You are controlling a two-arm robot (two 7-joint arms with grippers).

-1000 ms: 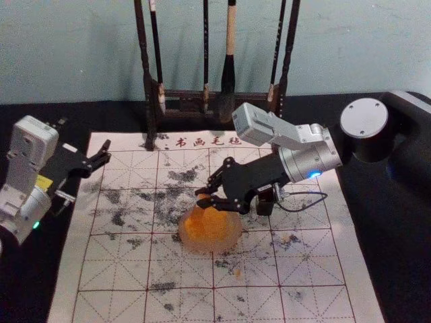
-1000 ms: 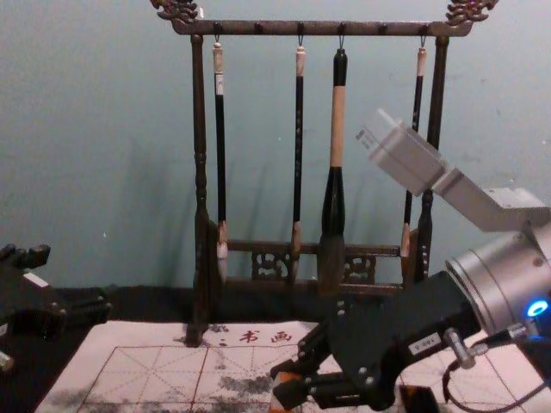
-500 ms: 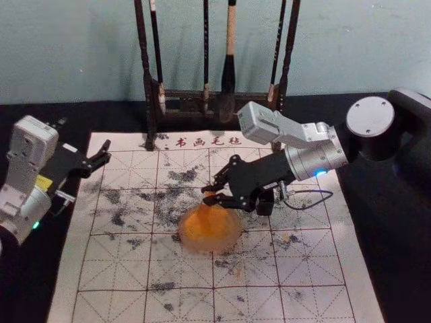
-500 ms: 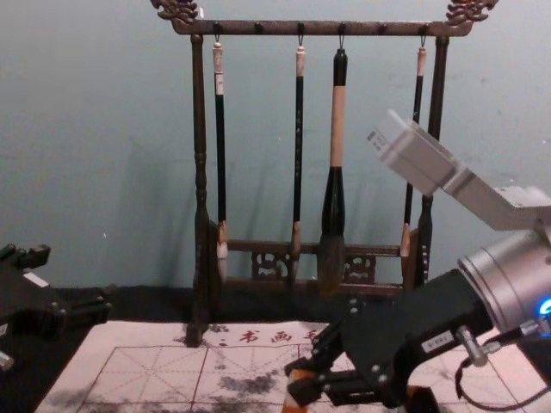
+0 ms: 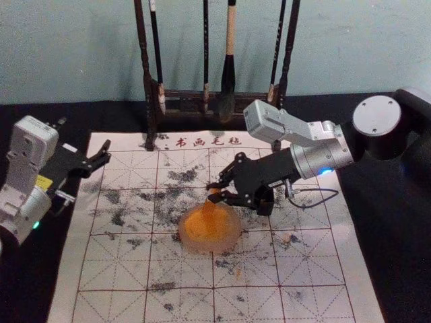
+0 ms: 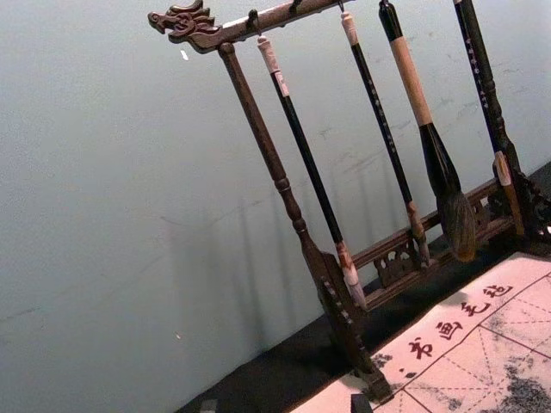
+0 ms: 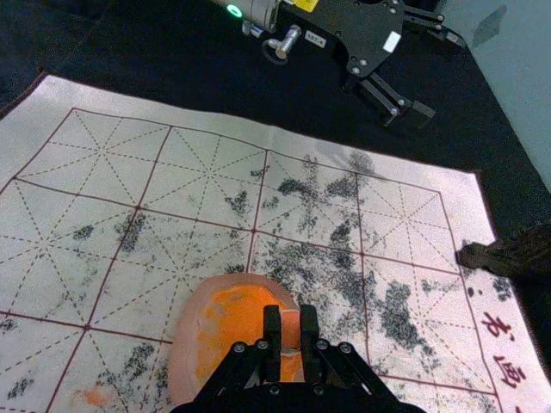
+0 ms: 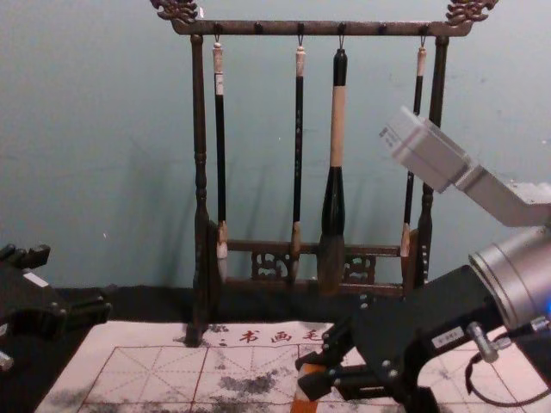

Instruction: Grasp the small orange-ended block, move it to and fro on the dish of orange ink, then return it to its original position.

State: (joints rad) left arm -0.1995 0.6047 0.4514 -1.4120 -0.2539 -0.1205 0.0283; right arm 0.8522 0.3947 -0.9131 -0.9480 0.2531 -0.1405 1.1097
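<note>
- Over the dish of orange ink (image 5: pixel 234 237), the robot's right pincer (image 5: pixel 212 192) clamps the small orange-ended block (image 5: pixel 210 207), held at a tilt.
- At left, near the calligraphy mat (image 5: pixel 121 269), the left pincer (image 8: pixel 76 281) sits parked, fingers apart.
- Behind, brushes (image 5: pixel 229 74) hang from a dark rack (image 5: pixel 149 108).

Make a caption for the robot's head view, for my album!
Right gripper pinches the orange-ended block at the orange ink dish, with brushes hanging behind.
</note>
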